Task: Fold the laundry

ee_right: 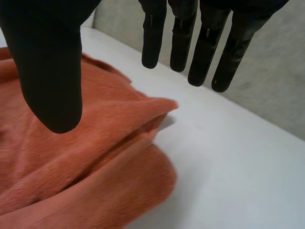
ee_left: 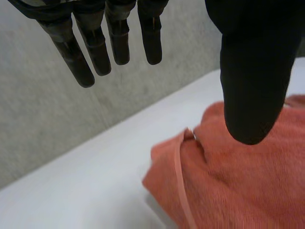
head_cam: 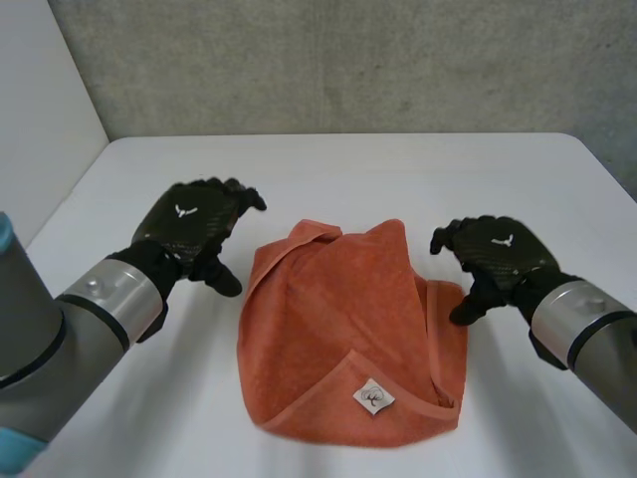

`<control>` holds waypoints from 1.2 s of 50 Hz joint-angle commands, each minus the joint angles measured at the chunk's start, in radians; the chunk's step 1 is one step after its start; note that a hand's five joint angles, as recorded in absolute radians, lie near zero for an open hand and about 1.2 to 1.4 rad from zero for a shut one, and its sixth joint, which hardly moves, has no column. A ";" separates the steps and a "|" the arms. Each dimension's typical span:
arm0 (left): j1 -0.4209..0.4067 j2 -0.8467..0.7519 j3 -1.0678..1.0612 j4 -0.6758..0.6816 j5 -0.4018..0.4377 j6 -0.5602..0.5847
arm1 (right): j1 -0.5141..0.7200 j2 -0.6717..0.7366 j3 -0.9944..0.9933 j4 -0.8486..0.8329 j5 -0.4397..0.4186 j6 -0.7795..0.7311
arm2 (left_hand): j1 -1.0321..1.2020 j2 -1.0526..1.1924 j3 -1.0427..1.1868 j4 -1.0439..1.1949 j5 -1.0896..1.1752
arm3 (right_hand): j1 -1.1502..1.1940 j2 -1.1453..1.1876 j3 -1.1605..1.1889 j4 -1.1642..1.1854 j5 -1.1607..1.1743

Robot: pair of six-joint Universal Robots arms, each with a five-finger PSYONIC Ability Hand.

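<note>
Your white tabletop (head_cam: 338,169) carries one thing, an orange towel (head_cam: 333,329), lying in the middle towards the near edge, between the two arms. It sits as a loose, uneven packet rather than a flat rectangle: layers overlap, two corners peak along the far edge, and a flap is turned over at the near side. Your left hand (head_cam: 194,224) hangs just beside the towel's far left corner, and its wrist view shows the fingers straight and spread from the thumb, with nothing between them. The thumb is above the cloth's edge and the fingers are over bare tabletop. Your right hand (head_cam: 493,249) is in the same way just beside the right edge, fingers straight, thumb apart, holding nothing, with a pointed fold of cloth below the gap. Neither hand looks to be touching the towel. A small white label (head_cam: 374,396) shows on the turned-over near flap. You appear to be between folds, part-way through, with the packet too lumpy to count as done. The next move probably calls for each hand to come down and pinch a corner or hem on its own side, taking all the layers together. Otherwise the loose upper flap may slide off the one beneath and open the fold.
</note>
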 commanded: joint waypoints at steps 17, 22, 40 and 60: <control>0.072 -0.156 -0.005 0.042 0.063 -0.002 | 0.216 0.126 -0.102 0.170 -0.047 0.000 | -0.041 0.002 -0.003 0.007 0.013 | 0.104 0.053 0.057 0.061 0.059; 0.073 -0.151 -0.010 0.042 0.062 -0.002 | 0.341 0.187 -0.174 0.197 -0.038 -0.003 | -0.047 -0.004 -0.009 0.001 0.007 | 0.128 0.077 0.080 0.084 0.083; 0.141 -0.143 -0.018 0.041 0.059 -0.002 | 0.549 0.425 -0.358 0.213 0.058 -0.016 | -0.094 -0.051 -0.056 -0.046 -0.040 | 0.213 0.162 0.165 0.169 0.168; 0.141 -0.142 -0.027 0.033 0.060 -0.002 | 0.572 0.476 -0.360 0.221 0.140 -0.083 | -0.141 -0.098 -0.103 -0.093 -0.087 | 0.703 0.652 0.656 0.660 0.658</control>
